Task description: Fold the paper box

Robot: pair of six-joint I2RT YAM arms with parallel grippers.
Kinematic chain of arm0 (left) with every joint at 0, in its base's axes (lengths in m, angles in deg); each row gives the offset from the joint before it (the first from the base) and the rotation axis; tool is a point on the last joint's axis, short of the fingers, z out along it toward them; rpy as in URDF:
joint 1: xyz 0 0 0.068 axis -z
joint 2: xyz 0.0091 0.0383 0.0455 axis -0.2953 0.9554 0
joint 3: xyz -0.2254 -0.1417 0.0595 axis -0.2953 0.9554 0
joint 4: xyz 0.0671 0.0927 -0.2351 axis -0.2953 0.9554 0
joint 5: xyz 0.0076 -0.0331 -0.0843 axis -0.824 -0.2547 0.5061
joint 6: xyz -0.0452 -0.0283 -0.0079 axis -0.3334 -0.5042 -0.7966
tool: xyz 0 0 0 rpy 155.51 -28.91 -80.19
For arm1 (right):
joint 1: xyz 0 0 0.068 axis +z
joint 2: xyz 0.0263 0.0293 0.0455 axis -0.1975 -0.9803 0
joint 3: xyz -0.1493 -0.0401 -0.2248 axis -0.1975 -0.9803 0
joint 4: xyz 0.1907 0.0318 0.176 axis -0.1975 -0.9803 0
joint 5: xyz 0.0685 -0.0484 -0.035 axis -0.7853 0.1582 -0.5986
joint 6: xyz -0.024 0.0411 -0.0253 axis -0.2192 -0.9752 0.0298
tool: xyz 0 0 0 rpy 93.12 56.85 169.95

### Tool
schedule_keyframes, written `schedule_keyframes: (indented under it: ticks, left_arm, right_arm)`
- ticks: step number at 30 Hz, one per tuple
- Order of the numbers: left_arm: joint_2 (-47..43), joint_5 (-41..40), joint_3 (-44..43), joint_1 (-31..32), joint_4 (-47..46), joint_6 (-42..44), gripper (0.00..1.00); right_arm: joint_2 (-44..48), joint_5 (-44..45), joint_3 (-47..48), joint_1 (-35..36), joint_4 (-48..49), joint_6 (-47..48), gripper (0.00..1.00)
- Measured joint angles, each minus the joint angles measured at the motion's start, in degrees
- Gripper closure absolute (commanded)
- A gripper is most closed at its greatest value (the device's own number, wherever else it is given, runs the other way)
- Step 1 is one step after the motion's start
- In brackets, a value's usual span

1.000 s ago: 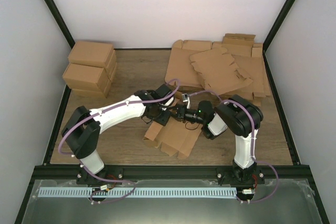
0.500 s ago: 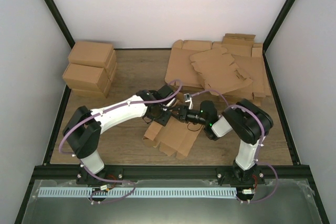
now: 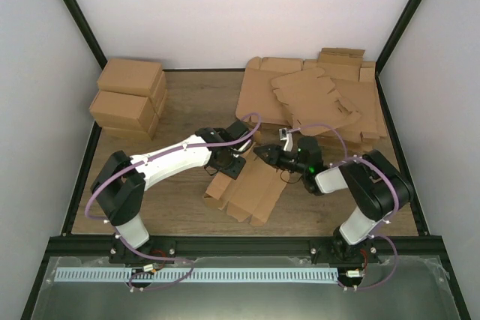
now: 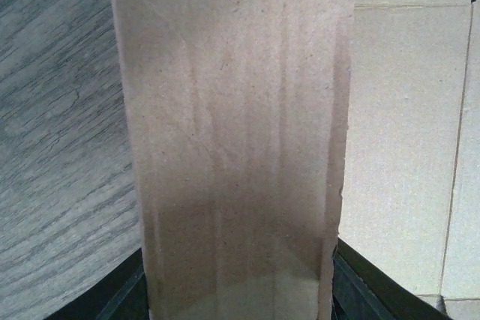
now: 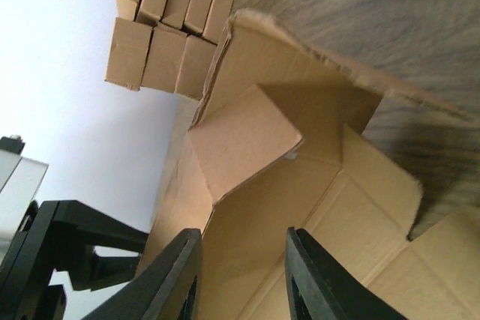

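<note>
The paper box [image 3: 251, 189] lies part-folded on the table in front of both arms, brown, with flaps raised. My left gripper [image 3: 227, 163] is at its left end, shut on an upright flap [image 4: 236, 125] that fills the space between the black fingers [image 4: 124, 290]. My right gripper [image 3: 262, 154] hovers just above the box's far edge, open with nothing between its fingers [image 5: 176, 275]. In the right wrist view the box's inner wall and a folded-in flap [image 5: 244, 140] lie just beyond the fingertips.
Finished brown cartons [image 3: 127, 97] are stacked at the back left, also seen as cartons [image 5: 172, 20] in the right wrist view. A pile of flat cardboard blanks [image 3: 315, 99] covers the back right. Black frame posts stand at the table's corners.
My right gripper has opened and drawn back to the right off the box, its elbow swinging outward. The left gripper still holds the flap in the same place.
</note>
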Motion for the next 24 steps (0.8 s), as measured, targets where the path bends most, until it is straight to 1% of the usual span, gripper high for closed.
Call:
schedule_keyframes:
  ticks: [5, 6, 8, 9, 11, 14, 17, 24]
  left_arm:
    - [-0.02, 0.0, 0.0, 0.04, 0.0, 0.44, 0.48]
    - [0.0, 0.0, 0.0, 0.04, 0.0, 0.46, 0.48]
    - [-0.02, 0.0, 0.0, 0.09, 0.0, 0.52, 0.48]
    - [-0.02, 0.0, 0.0, 0.13, 0.0, 0.61, 0.48]
    - [-0.02, 0.0, 0.0, 0.22, 0.0, 0.7, 0.48]
    - [-0.02, 0.0, 0.0, 0.31, 0.0, 0.81, 0.48]
    - [-0.02, 0.0, 0.0, 0.33, 0.0, 0.83, 0.48]
    - [0.0, 0.0, 0.0, 0.81, -0.02, 0.85, 0.48]
  right_arm:
    - [1.18, 0.46, 2.84, -1.14, -6.34, 4.26, 0.69]
    - [1.2, 0.52, 3.69, -1.14, -7.56, 5.09, 0.72]
    - [1.22, 0.96, 6.25, -1.14, -11.1, 7.13, 0.83]
    - [1.22, 1.29, 7.74, -1.14, -12.87, 8.02, 0.87]
    - [1.16, 1.66, 10.71, -1.14, -16.22, 9.94, 0.92]
    - [0.87, 2.21, 14.14, -1.22, -19.8, 12.15, 0.95]
    - [0.07, 2.49, 15.34, -1.22, -22.4, 13.53, 0.98]
    - [-3.06, 1.29, 15.45, -1.22, -26.93, 14.93, 0.99]
